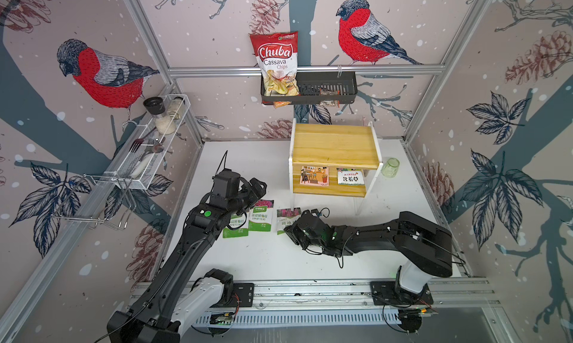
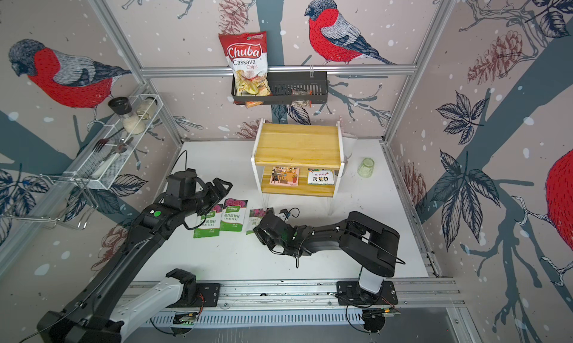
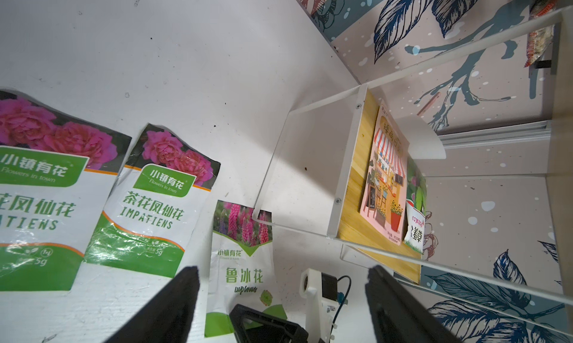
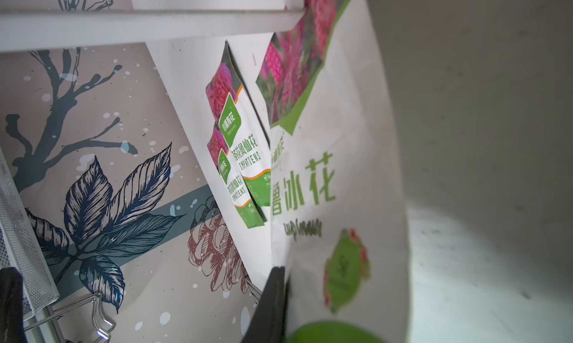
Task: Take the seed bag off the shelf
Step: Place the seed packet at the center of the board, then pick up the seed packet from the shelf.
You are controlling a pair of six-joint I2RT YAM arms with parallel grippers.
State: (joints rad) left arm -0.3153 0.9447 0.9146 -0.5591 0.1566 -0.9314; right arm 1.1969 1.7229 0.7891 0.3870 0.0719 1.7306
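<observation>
White-green lupin seed bag (image 3: 240, 264) is laid at bench (image 1: 263, 257) centre before the shelf (image 1: 335, 143), seemingly pinched by right jaws, left jaws spread wide; release is due.

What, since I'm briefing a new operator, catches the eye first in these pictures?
The red Chuba chips bag stands out most, upright in the black wall basket at the back. Nearer, the yellow pine shelf holds two packets on its lower tier. In front of it, three seed bags lie on the white table, with the right gripper at the edge of the lupin bag.
</observation>
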